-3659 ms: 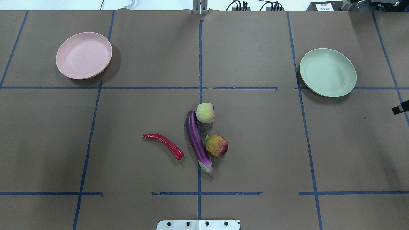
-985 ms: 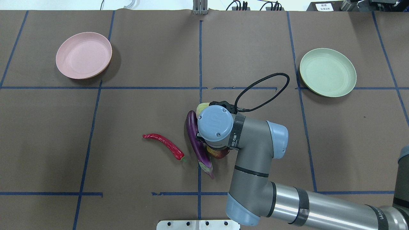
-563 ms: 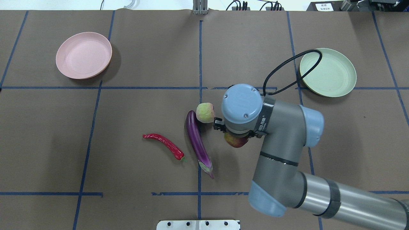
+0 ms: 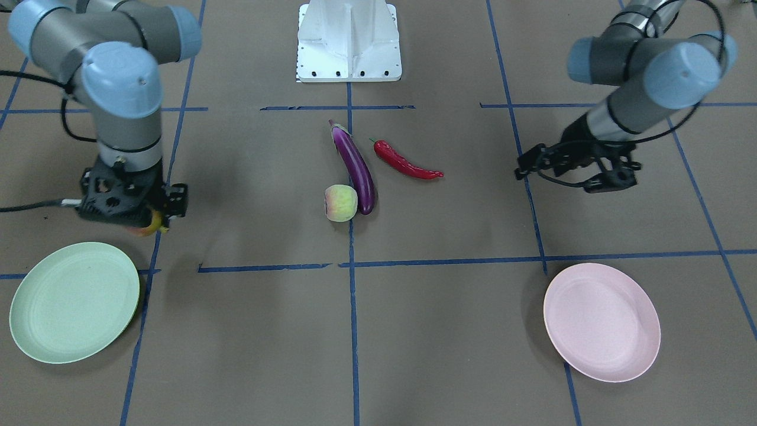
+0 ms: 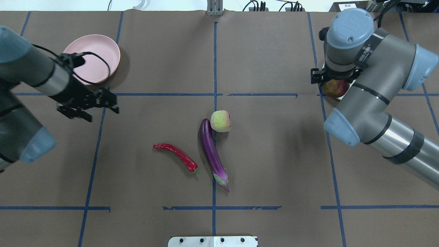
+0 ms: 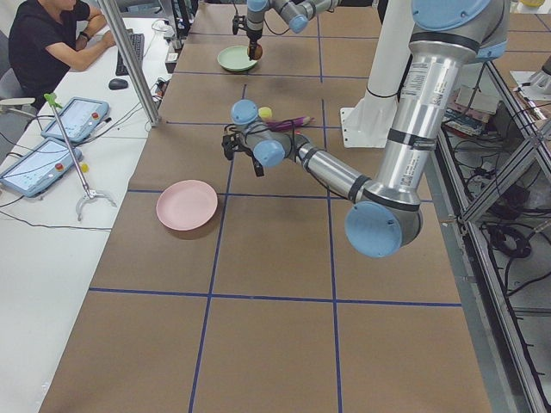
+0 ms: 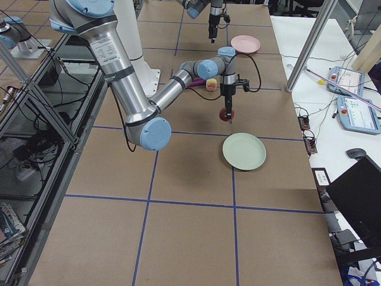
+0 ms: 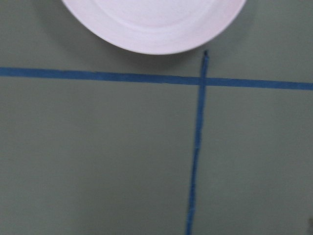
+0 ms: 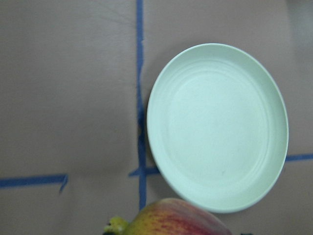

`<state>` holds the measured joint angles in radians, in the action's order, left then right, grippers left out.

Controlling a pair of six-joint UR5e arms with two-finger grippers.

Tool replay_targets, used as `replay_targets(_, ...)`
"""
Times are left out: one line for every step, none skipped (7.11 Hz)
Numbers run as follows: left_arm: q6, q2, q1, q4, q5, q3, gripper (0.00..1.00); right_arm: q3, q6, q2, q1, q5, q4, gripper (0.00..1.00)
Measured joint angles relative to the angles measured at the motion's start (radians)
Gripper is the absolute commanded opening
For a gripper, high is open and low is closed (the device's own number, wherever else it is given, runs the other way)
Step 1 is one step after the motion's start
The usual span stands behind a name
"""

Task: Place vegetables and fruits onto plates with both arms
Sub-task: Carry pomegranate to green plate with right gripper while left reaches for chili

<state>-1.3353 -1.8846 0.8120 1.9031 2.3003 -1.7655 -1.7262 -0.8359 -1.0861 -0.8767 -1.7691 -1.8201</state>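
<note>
A wide table [image 5: 274,154] covered in brown paper and marked off by blue tape lines [image 5: 214,68] fills the room's middle, with a white base block [image 4: 349,41] at the robot's edge. In the left side view 1 person [image 6: 52,39] sits at a white desk beside it.

The right arm [image 5: 370,68] reaches far out. Its right gripper [image 4: 127,204] is clamped on the red-and-yellow-green fruit [image 5: 335,88], held off the paper. The mint green plate [image 9: 217,127] lies just beyond those jaws.

The left arm [image 5: 31,72] carries the left gripper [image 5: 101,109], its jaws spread and holding nothing. The pink plate [image 5: 99,48] lies just beyond them.

Between the 2 grippers, well apart from both, the eggplant [image 5: 211,151] lies on the paper. The chili pepper [image 5: 176,156] is beside it on the left gripper's side, and the pale green-pink fruit [image 5: 220,120] touches its rounded end.
</note>
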Motion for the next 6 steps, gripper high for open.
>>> replay_targets(-0.204, -0.07, -0.106, -0.002, -0.084, 0.0, 1.0, 0.143, 0.053, -0.002, -0.076, -0.043, 0.171, 0.02)
replay_targets(-0.391, -0.115, -0.198, -0.005, -0.178, 0.003, 1.0, 0.273, 0.102, -0.003, -0.129, -0.095, 0.327, 0.06)
replay_targets(-0.563, -0.151, -0.278, -0.022, -0.275, 0.012, 1.0, 0.358, 0.145, -0.003, -0.157, -0.123, 0.414, 0.35)
replay_targets(-0.668, -0.195, -0.339, -0.069, -0.358, 0.027, 1.0, 0.402, 0.174, -0.004, -0.168, -0.133, 0.448, 0.91)
replay_targets(-0.711, -0.232, -0.381, -0.113, -0.419, 0.046, 0.86, 0.425, 0.191, -0.003, -0.171, -0.137, 0.46, 1.0)
replay_targets(-0.726, -0.249, -0.409, -0.132, -0.45, 0.059, 0.66, 0.433, 0.197, -0.001, -0.171, -0.144, 0.464, 1.0)
